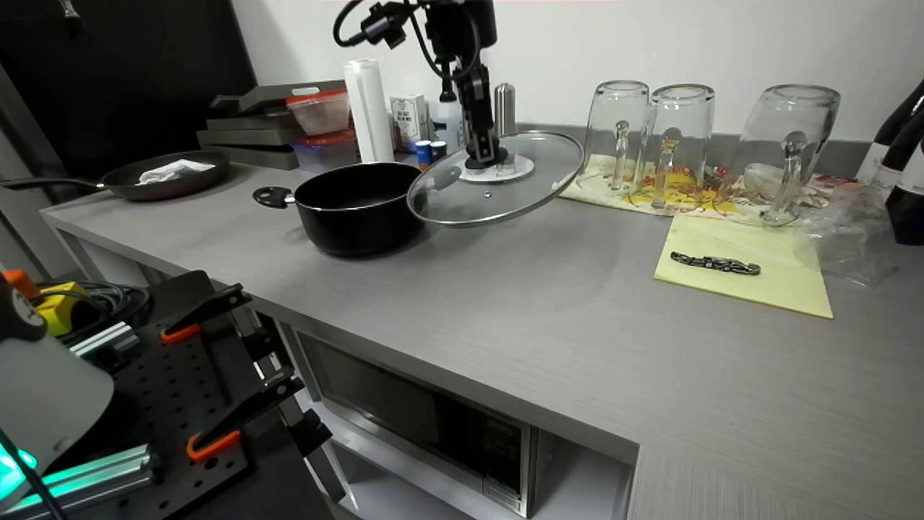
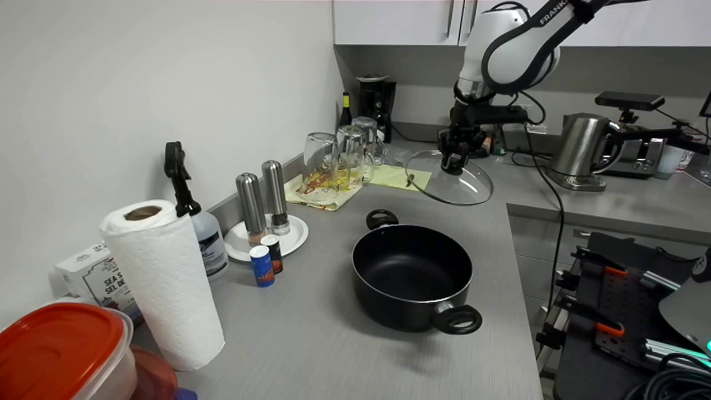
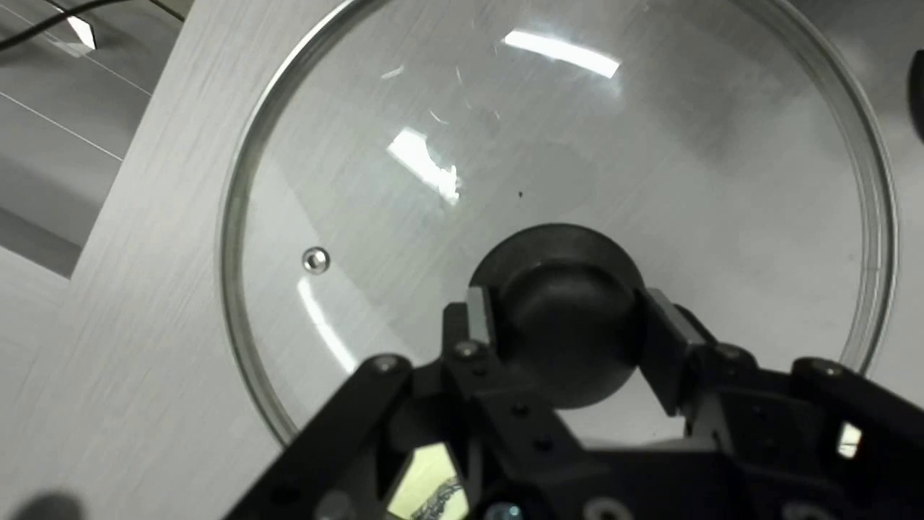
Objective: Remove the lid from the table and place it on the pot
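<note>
The clear glass lid [image 1: 469, 206] hangs tilted above the grey table [image 1: 541, 325], and it also shows in an exterior view [image 2: 464, 191]. My gripper [image 1: 485, 155] is shut on the lid's black knob, as the wrist view [image 3: 567, 318] shows. The lid's clear glass fills much of the wrist view. The black pot [image 1: 361, 227] stands upright and uncovered on the table; its empty inside shows in an exterior view [image 2: 411, 269]. The lid is beside the pot, toward the yellow sheet, not over it. A dark edge at the wrist view's right may be the pot's handle.
Several upturned glasses [image 2: 319, 166] stand on a cloth by the wall near a yellow sheet [image 1: 758, 285]. Steel shakers [image 2: 275, 194] on a white plate, small canisters [image 2: 262, 266] and a paper towel roll [image 2: 166, 294] line the wall. A frying pan [image 1: 130, 189] lies beyond the pot.
</note>
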You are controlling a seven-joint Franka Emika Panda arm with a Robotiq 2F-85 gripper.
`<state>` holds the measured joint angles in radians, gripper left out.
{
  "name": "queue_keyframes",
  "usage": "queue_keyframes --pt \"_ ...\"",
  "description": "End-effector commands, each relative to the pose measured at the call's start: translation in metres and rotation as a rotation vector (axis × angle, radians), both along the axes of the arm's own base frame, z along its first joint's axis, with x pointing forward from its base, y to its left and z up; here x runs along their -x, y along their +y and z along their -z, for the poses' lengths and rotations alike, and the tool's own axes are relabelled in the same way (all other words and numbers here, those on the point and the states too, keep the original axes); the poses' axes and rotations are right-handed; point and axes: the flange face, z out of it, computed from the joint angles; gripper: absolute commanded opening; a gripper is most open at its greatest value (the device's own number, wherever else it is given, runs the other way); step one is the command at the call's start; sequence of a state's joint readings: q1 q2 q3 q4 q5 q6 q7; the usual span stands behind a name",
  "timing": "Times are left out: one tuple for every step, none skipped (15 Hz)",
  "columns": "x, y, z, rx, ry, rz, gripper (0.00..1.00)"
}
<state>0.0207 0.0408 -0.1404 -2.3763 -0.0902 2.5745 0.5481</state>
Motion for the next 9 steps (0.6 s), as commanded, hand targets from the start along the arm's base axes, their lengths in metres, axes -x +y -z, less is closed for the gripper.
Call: queue_keyframes --pt "-0.005 0.034 -0.044 0.014 -0.014 -0.085 0.25" --pt "-0.008 0.046 -0.051 0.015 -0.01 -0.113 0.25" --pt "-0.009 0.056 -0.057 0.014 -0.003 -0.14 0.25" --pt "-0.011 0.067 -0.061 0.013 0.007 -0.174 0.25" --pt "-0.012 0.077 -0.065 0.014 0.013 -0.204 0.25" --pt "-0.012 0.088 -0.067 0.016 0.024 -0.242 0.25" --pt "-0.012 0.097 -0.069 0.021 0.029 -0.274 0.25" --pt "-0.012 0.106 -0.069 0.024 0.037 -0.309 0.25" --pt "-0.011 0.114 -0.068 0.025 0.045 -0.344 0.25"
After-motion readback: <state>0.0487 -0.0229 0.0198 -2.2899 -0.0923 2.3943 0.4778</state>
